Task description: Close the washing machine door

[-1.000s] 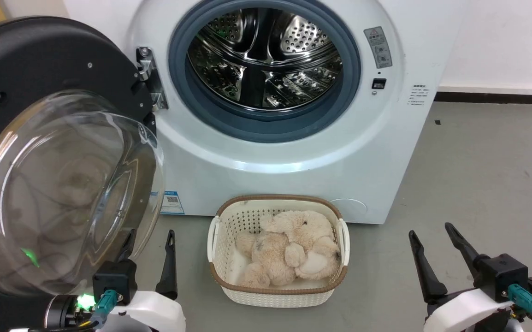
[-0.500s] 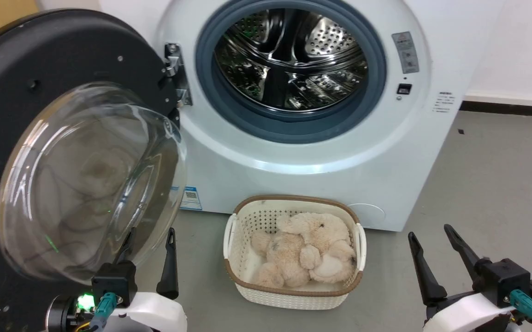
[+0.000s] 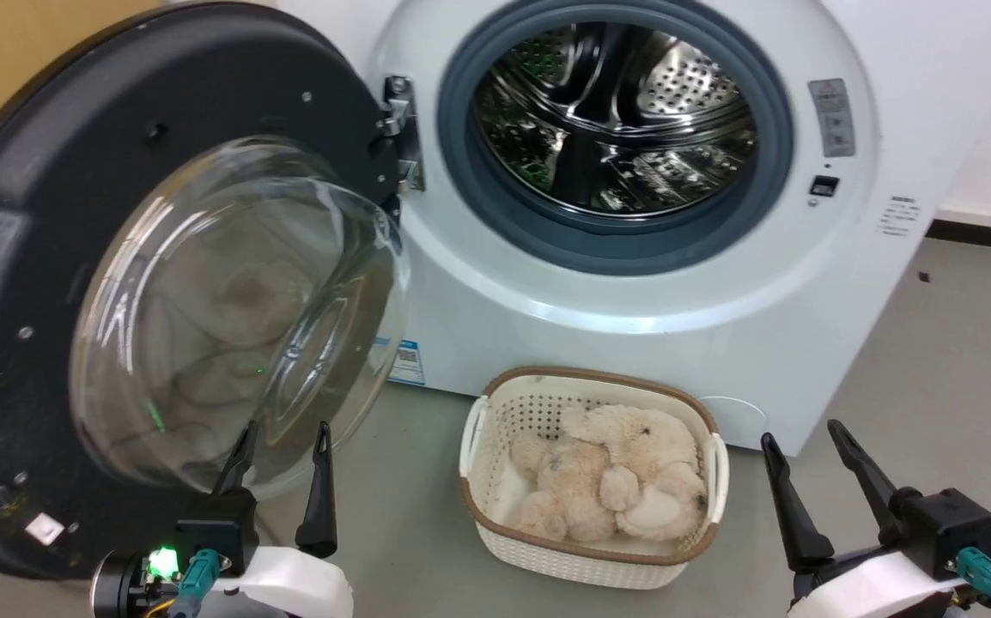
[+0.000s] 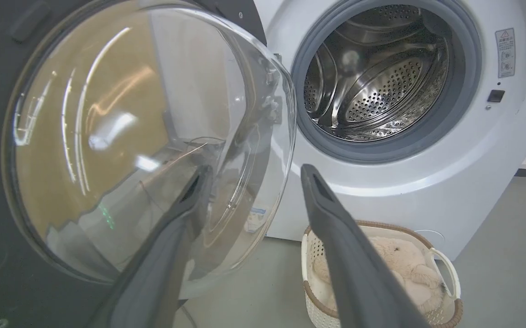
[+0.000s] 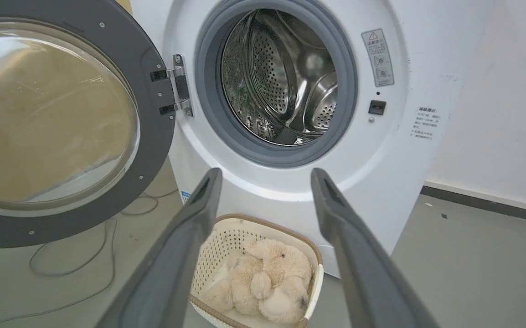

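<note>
Washing machine door (image 3: 32, 257): swung fully open, hung by its hinge (image 3: 401, 129) at the left edge of the washing machine (image 3: 633, 343) front, inner face turned toward the robot. Wide black rim, matte on this side, dotted with small screws. Clear bulging glass bowl (image 3: 229, 318) at centre, catching pale reflections and a green glint. Well apart from the grey gasket (image 3: 457, 172) and the perforated steel drum (image 3: 616, 112), both laid bare.

From the head: left tool (image 3: 285, 429) low at the left, fingers spread fairly wide, holding nothing, tips overlapping the lower edge of the glass bowl; contact cannot be told from here. Right tool (image 3: 802, 432) low at the right, likewise spread and empty, over bare floor (image 3: 933, 386). Between them, a cream basket (image 3: 495, 412) on the floor just before the machine's bottom edge, plush toy (image 3: 616, 463) inside. Blue-white sticker (image 3: 407, 360) near the machine's lower left corner.

From the left wrist: left tool (image 4: 255, 168) spread, one finger in front of the bowl, the other past its edge, against the white front.

From the right wrist: right tool (image 5: 266, 171) spread, aimed at the machine's front below the drum opening, basket beneath. Adds the washing machine door (image 5: 153, 114) seen flatter, both hinge arms plain, and a thin cable (image 5: 62, 269) looping on the floor under it.
</note>
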Robot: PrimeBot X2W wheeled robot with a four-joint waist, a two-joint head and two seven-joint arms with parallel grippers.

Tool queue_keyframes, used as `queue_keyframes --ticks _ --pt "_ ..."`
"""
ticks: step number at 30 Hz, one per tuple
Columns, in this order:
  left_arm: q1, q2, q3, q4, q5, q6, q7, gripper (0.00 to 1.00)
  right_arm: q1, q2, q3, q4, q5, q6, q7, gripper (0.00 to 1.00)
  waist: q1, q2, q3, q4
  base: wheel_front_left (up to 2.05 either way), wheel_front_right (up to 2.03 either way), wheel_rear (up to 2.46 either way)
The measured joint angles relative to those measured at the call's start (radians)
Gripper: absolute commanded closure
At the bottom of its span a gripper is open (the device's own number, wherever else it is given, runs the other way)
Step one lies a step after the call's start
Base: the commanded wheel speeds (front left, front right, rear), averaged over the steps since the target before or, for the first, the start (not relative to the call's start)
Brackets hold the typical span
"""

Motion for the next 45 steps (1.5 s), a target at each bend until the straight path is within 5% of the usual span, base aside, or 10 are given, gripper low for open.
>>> queue_keyframes --ticks 45 --pt "0.066 0.000 0.015 -0.090 -0.051 0.105 -0.092 0.00 -0.056 -0.057 0.130 0.074 0.113 0.000 -0.092 0.00 0.0000 0.0000 0.028 0.211 -0.01 -0.01 -0.01"
